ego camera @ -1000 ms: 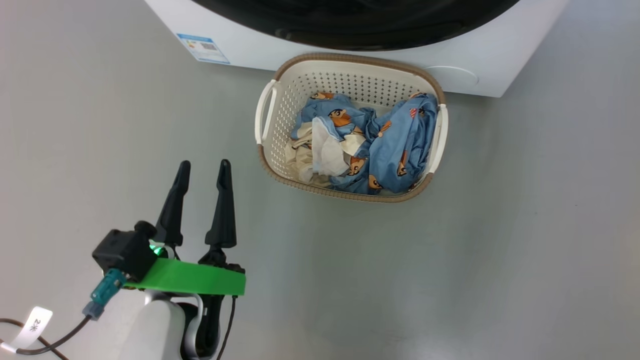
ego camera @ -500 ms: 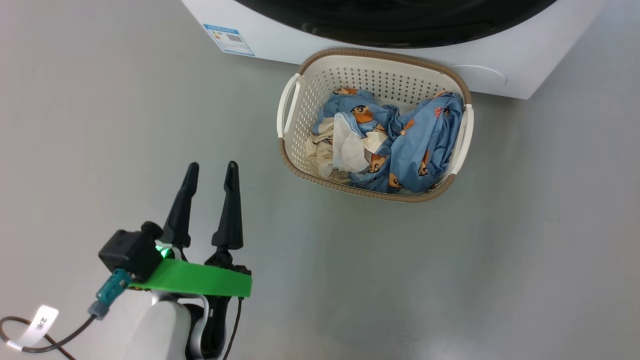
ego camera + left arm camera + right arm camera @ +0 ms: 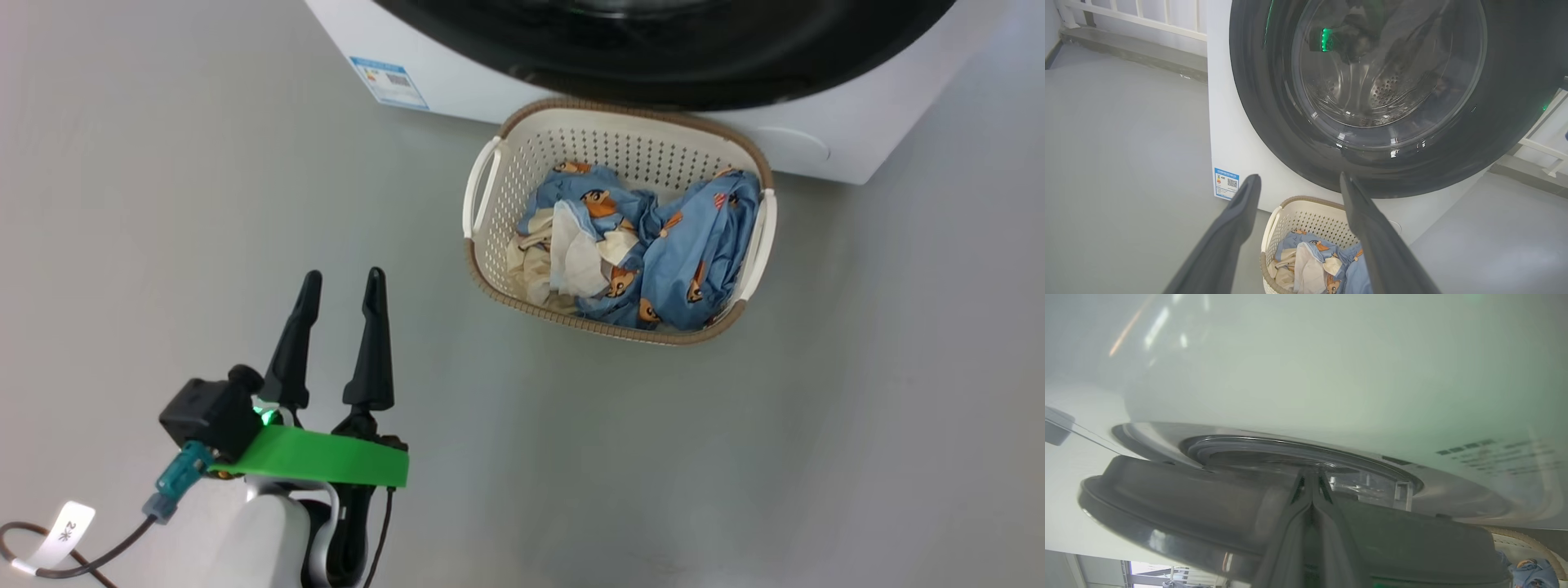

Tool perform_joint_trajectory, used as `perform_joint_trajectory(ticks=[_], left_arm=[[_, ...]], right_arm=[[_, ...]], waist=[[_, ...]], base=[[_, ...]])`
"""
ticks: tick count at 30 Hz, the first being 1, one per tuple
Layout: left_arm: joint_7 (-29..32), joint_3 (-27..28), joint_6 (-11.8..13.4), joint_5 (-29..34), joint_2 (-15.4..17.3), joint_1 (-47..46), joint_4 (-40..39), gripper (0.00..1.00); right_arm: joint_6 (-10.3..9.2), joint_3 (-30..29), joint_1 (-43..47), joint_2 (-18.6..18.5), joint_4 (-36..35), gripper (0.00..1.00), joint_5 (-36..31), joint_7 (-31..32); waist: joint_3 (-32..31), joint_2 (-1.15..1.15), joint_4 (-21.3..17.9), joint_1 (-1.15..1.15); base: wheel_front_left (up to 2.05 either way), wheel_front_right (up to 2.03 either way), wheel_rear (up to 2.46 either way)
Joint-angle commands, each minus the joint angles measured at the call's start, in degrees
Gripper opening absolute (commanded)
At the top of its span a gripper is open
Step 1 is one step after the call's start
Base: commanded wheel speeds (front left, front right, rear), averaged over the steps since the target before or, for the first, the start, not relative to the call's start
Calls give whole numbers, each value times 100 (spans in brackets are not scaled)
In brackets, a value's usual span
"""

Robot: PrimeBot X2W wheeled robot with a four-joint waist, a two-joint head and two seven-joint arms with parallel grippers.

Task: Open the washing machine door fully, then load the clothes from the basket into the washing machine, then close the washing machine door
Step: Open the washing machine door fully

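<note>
Head view: the basket [image 3: 571,320] sits on the grey floor [image 3: 816,425] right against the foot of the washing machine [image 3: 457,77], directly below the glossy black washing machine door [image 3: 669,57], so it occupies the floor in front of the door's lower edge. The clothes [image 3: 678,253] lie heaped inside it, blue bear-print pieces towards the robot's right and cream and white ones towards its left, none hanging over the rim. A blue label sticker [image 3: 389,82] marks the machine's front, to the left of the basket. The left end effector [image 3: 344,276] hangs over bare floor, well apart from the basket and to its left, its two fingers spread with nothing between them; a green band [image 3: 318,465] crosses its wrist and a dark cable with a white tag [image 3: 64,527] trails beside it. In the left wrist view the spread fingers point at the door's lower part, with the steel drum [image 3: 1384,94] visible through the porthole glass and a white railing [image 3: 1147,16] behind the machine. In the right wrist view the right end effector [image 3: 1312,475] has its fingers pressed together, their tips lying at the narrow gap between the door's dark rim and the white front (contact cannot be made out).
</note>
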Motion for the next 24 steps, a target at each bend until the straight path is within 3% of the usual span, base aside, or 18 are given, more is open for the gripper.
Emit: perform_joint_trajectory(ticks=[1, 24], left_arm=[[-37, 229, 15, 32, 89, 52, -71, 100], [-37, 716, -133, 502, 89, 614, 173, 100]], right_arm=[[28, 121, 248, 281, -188, 0, 20, 145], [28, 46, 2092, 617, -742, 0, 677, 750]], waist=[[-141, 0, -77, 0], [-1310, 0, -284, 0]], base=[[0, 0, 0], [0, 0, 0]])
